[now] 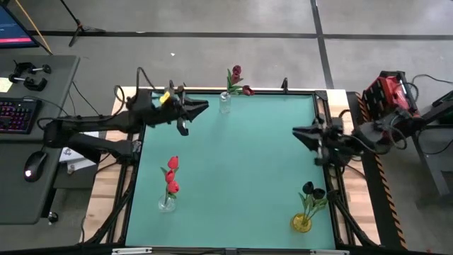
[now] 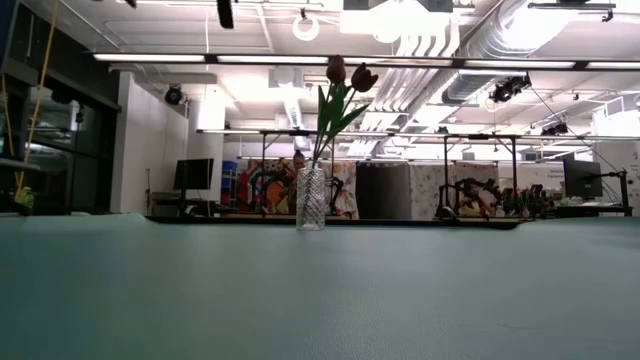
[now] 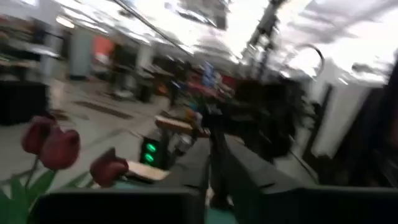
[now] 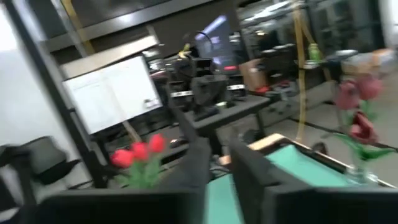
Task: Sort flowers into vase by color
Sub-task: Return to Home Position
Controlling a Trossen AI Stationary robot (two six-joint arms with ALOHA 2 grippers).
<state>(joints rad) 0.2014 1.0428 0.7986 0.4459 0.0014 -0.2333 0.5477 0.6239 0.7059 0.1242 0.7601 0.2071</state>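
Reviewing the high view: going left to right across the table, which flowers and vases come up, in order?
red-pink flowers in a clear vase -> maroon flowers in a second clear vase -> black flowers in the yellow vase

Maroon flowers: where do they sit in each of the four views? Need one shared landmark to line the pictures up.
High view: maroon flowers at the middle of the table's far edge, in the clear vase.
Low view: centre, near the top.
Left wrist view: left side.
Right wrist view: right side.
Landmark: teal table mat, plain in the high, low and right wrist views.
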